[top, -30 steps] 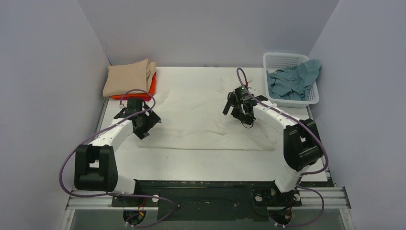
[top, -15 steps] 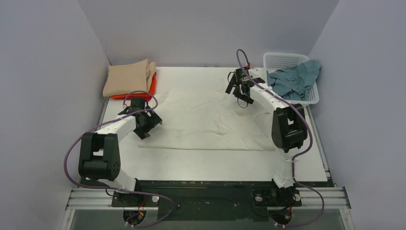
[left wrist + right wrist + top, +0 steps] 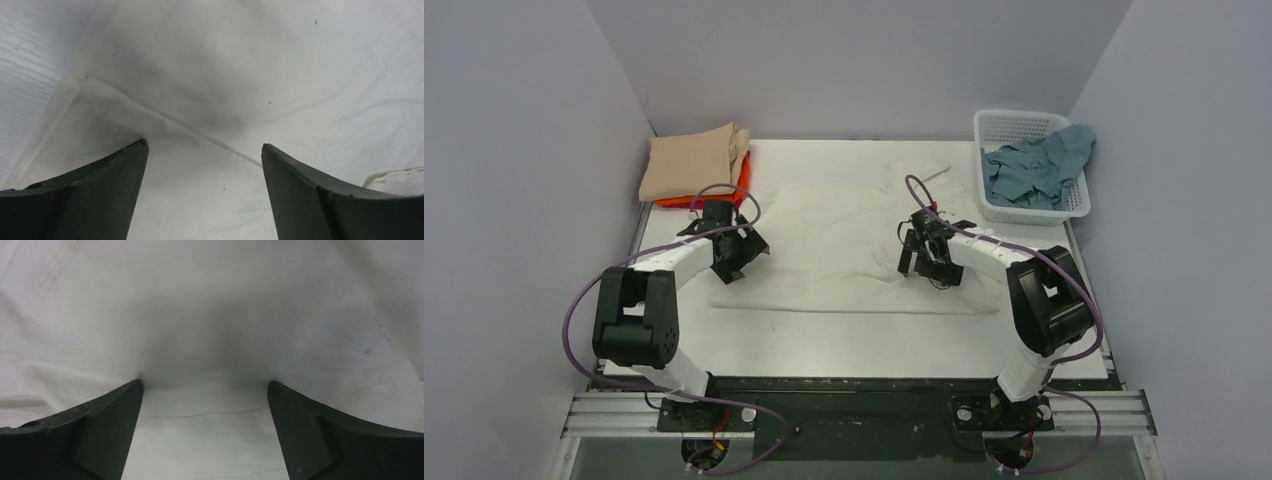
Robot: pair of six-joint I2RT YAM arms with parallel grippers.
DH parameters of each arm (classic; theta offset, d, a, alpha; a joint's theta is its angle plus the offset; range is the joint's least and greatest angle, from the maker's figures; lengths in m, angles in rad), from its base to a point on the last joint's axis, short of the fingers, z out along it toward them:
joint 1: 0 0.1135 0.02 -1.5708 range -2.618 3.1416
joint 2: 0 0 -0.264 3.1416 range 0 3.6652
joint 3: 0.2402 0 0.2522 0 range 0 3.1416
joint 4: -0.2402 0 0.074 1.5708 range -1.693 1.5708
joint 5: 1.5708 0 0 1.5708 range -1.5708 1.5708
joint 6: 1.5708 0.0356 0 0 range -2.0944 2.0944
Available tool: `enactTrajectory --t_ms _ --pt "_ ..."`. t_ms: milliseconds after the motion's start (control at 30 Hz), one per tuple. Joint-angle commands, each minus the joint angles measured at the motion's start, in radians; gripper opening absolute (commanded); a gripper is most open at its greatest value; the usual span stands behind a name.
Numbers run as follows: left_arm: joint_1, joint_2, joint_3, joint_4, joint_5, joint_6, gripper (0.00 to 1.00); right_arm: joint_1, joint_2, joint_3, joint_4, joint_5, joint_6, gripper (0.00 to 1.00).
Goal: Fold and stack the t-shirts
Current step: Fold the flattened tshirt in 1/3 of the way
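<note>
Cream-white t-shirt (image 3: 834, 240) spread flat at the centre of the table (image 3: 874, 335); I have the left gripper (image 3: 736, 257) over its 9 o'clock edge and the right gripper (image 3: 927, 264) toward 3 o'clock. Both stand wide open, gripping nothing, close to the cloth.

White counter (image 3: 844, 338), flat and matte. Spread wide over its middle, a large cream-white t-shirt (image 3: 834, 250), wrinkled, with a bare strip of surface along the near side. In the far left corner, a folded tan shirt (image 3: 689, 160) on an orange shirt (image 3: 743, 178) and a red shirt (image 3: 674, 203), both visible only as thin edges. In the far right corner, a white lattice basket (image 3: 1014, 123), near the cream-white cloth but apart from it.
</note>
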Motion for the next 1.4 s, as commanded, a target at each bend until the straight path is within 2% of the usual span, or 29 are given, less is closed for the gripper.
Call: enactTrajectory --t_ms 0,100,200,300,500,600,733,933,1033,1100,1267,1367 --pt "-0.01 0.057 -0.004 0.034 0.064 0.018 0.94 -0.004 -0.002 -0.112 0.021 -0.019 0.033 0.93" --pt "-0.021 0.068 -0.054 -0.022 0.103 0.015 0.94 0.006 -0.038 -0.19 0.044 -0.033 0.038 0.93" --pt "-0.077 0.031 -0.116 -0.127 0.011 -0.019 0.95 0.025 -0.107 -0.27 0.038 -0.041 0.038 0.93" --pt "-0.125 -0.082 -0.218 -0.219 -0.123 -0.078 0.95 0.054 -0.178 -0.346 0.02 -0.046 0.049 0.93" --pt "-0.153 -0.353 -0.367 -0.353 -0.225 -0.215 0.95 0.103 -0.369 -0.498 -0.024 -0.033 0.124 0.93" --pt "-0.156 -0.488 -0.381 -0.429 -0.255 -0.247 0.95 0.147 -0.467 -0.557 -0.032 -0.03 0.187 0.93" --pt "-0.158 -0.594 -0.387 -0.448 -0.256 -0.241 0.95 0.182 -0.551 -0.593 -0.058 -0.013 0.25 0.93" --pt "-0.158 -0.578 -0.36 -0.408 -0.239 -0.22 0.95 0.276 -0.611 -0.61 -0.087 0.003 0.356 0.93" --pt "-0.158 -0.555 -0.316 -0.453 -0.261 -0.218 0.95 0.309 -0.617 -0.611 -0.107 0.025 0.388 0.93" --pt "-0.158 -0.558 -0.279 -0.501 -0.284 -0.217 0.95 0.309 -0.627 -0.583 -0.158 0.105 0.377 0.94" --pt "-0.158 -0.592 -0.135 -0.573 -0.354 -0.172 0.95 0.306 -0.648 -0.312 -0.379 0.318 0.263 0.99" --pt "-0.157 -0.576 -0.046 -0.501 -0.384 -0.123 0.95 0.285 -0.658 -0.198 -0.436 0.411 0.205 1.0"
